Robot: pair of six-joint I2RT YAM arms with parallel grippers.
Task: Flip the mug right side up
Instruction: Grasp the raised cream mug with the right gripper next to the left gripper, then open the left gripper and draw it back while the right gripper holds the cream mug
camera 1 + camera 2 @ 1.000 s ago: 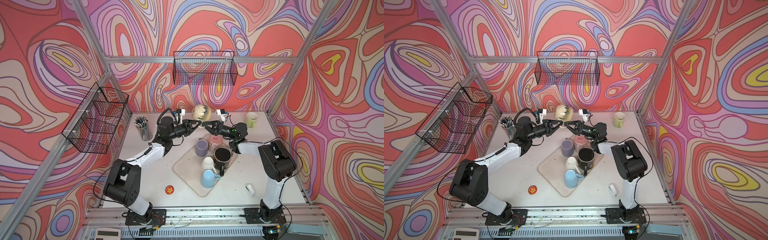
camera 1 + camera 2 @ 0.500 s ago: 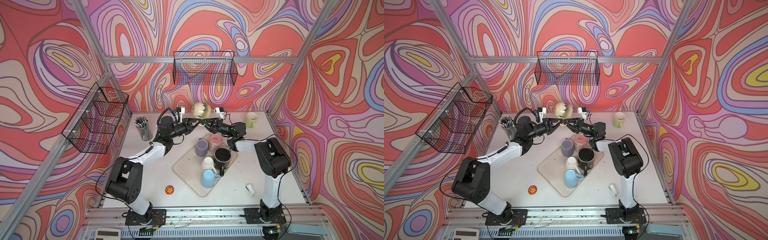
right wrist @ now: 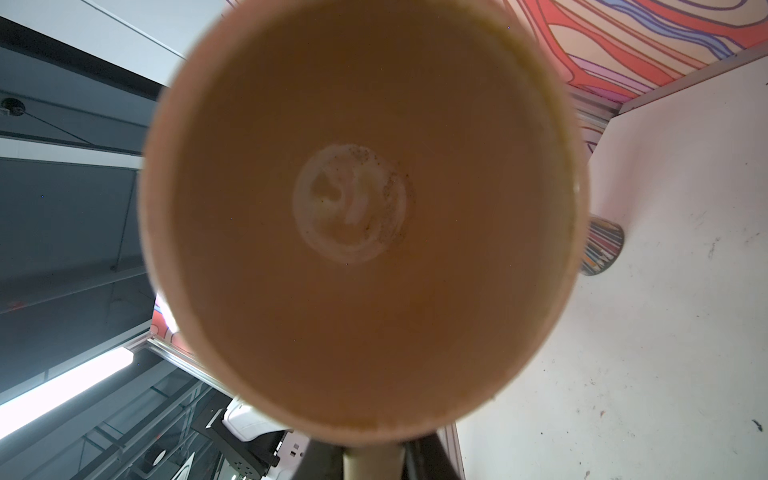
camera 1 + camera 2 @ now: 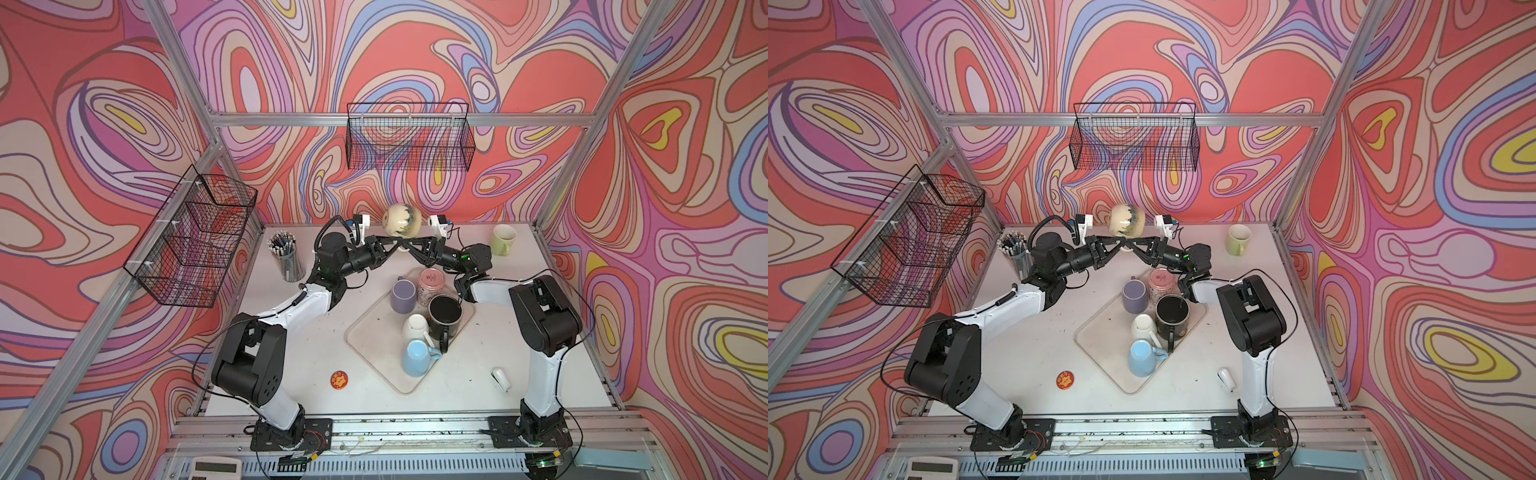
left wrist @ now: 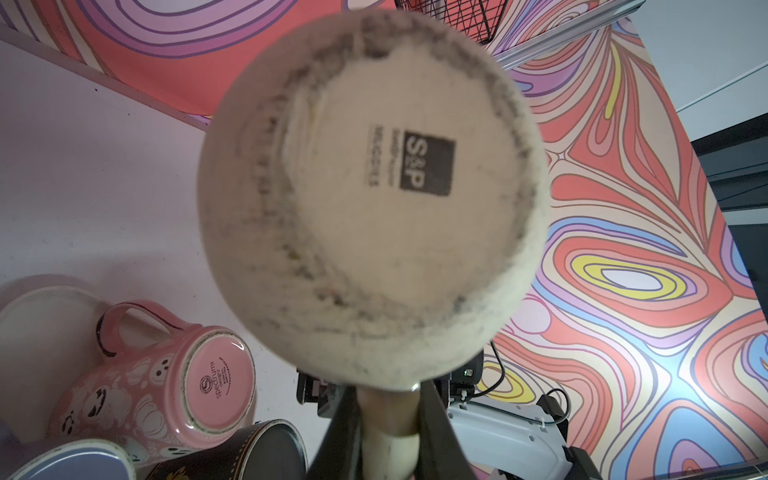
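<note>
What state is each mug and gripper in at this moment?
Cream speckled ceramic mug: held aloft on its side, mouth toward the right arm.
Left gripper: shut on that mug's handle.
Right gripper: shut on the same handle.
Pink ceramic mug: base up, on the clear plastic tray.
Black ceramic mug: upright on the tray.
Pale green ceramic mug: upright.

Right end effector (image 4: 408,245) risen — now clamped on mug (image 4: 402,219) handle.

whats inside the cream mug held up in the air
Nothing loose: the cream mug is empty, with only a pale speckled ring at its bottom. Nothing covers the inside.
</note>
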